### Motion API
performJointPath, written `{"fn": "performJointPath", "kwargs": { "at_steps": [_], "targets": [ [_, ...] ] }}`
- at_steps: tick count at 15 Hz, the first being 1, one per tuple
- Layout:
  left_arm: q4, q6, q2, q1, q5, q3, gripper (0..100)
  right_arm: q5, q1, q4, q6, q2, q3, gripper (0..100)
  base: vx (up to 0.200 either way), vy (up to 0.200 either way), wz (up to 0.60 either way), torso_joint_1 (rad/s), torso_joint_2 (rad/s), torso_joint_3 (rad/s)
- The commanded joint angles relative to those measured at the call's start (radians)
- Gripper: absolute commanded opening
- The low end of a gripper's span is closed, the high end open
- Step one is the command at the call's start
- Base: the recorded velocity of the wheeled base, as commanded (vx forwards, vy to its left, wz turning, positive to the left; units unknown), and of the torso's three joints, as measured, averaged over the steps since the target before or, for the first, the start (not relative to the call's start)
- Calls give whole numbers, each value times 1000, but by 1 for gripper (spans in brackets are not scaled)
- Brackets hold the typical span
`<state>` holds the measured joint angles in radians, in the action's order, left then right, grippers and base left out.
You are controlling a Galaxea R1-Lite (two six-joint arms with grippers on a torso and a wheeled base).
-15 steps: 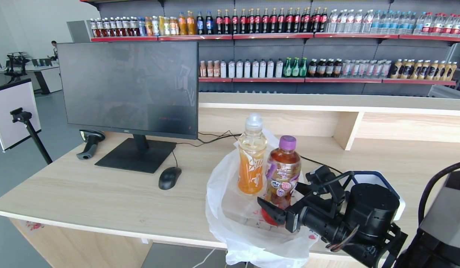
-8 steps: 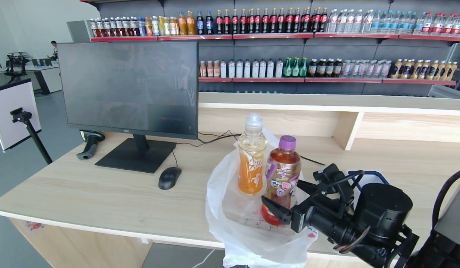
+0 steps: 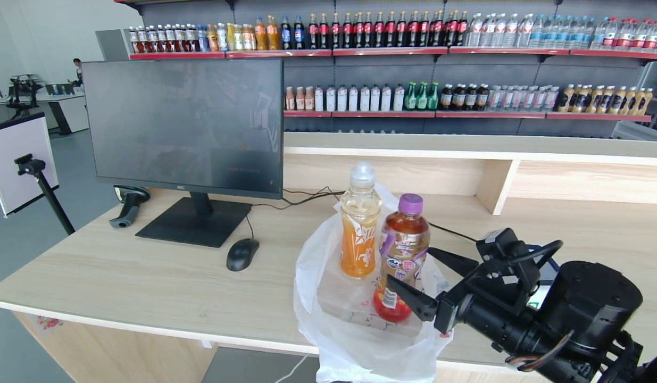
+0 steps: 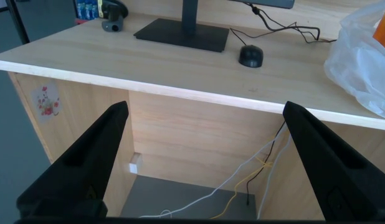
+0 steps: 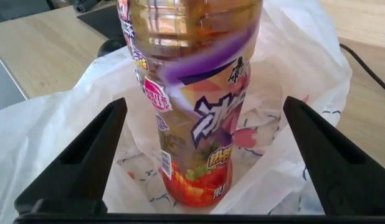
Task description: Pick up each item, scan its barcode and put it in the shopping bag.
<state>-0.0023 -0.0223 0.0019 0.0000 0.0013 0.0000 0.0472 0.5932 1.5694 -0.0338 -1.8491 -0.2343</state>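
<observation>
Your right pincer (image 3: 408, 263) is spread wide, both black fingers apart and holding nothing. Straight ahead of its fingertips stands the clear plastic bottle of brown tea with a purple cap and purple label (image 3: 404, 242), upright. In the right wrist view the bottle (image 5: 192, 124) sits in line with the gap of the right pincer (image 5: 205, 102), and neither finger touches it. Whether its body lies between the tips or just past them, I cannot tell.

The bottle stands inside the thin white plastic shopping bag (image 3: 312, 255), whose crumpled walls (image 5: 304, 74) rise around and below the pincer's tips. Just beyond the tea bottle, on the far side from your right pincer, is the clear bottle of orange drink with a white cap (image 3: 360, 229), upright in the same bag; I cannot tell whether the two bottles touch.

Your left pincer (image 4: 205, 106) is also spread wide and holds nothing. It hangs slightly higher than the edge of the pale wooden counter (image 4: 180, 62), facing its front. Ahead of it on the counter lie the black computer mouse (image 4: 250, 56) and the base of the dark flat monitor (image 4: 183, 34). The black handheld barcode scanner (image 4: 111, 12) sits farther off beside that base.
</observation>
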Motion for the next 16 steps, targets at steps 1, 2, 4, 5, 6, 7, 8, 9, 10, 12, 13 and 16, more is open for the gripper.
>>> {"fn": "performJointPath", "kwargs": {
  "at_steps": [1, 2, 4, 5, 6, 7, 8, 9, 10, 12, 13, 16],
  "targets": [
    [1, -1, 0, 0, 0, 0, 100, 0, 0, 1, 2, 117, 78, 100, 0, 0, 0, 0, 0, 0],
    [1, -2, 0, 0, 0, 0, 100, 0, 0, 1, 3, 188, 135, 100, 0, 0, 0, 0, 0, 0],
    [1, -1, 0, 0, 0, 0, 100, 0, -3, 1, -1, 354, 234, 100, 0, 0, 0, 0, 0, 0],
    [1, 1, 0, 0, 0, 0, 100, -10, -35, 1, -15, 424, 234, 100, 0, 0, 0, 0, 0, 0],
    [-1, 1, 0, 0, 0, 0, 100, -38, -89, 1, -32, 502, 234, 100, 0, 0, 0, 0, 0, 0],
    [1, 1, 0, 0, 0, 0, 100, -50, -112, 1, -40, 548, 234, 100, 0, 0, 0, 0, 0, 0],
    [1, 1, 0, 0, 0, 0, 100, -53, -145, -80, -52, 653, 234, 100, 0, 0, 0, 0, 0, 0],
    [1, 1, 0, 0, 0, 0, 100, -53, -168, -190, -52, 749, 234, 100, 0, 0, 0, 0, 0, 0],
    [1, 1, 0, 0, 0, 0, 100, -53, -176, -358, -49, 874, 234, 100, 0, 0, 0, 0, 0, 0],
    [1, 1, 0, 0, 0, 0, 100, -38, -171, -845, -26, 1206, 233, 100, 0, 0, 0, 0, 0, 0],
    [1, 1, 0, 0, 0, 0, 100, -18, -167, -1078, 6, 1366, 228, 100, 0, 0, 0, 0, 0, 0],
    [1, -2, 0, 0, 0, 0, 100, -30, -171, -1652, 78, 1714, 150, 100, 0, 0, 0, 0, 0, 0]
  ]
}}
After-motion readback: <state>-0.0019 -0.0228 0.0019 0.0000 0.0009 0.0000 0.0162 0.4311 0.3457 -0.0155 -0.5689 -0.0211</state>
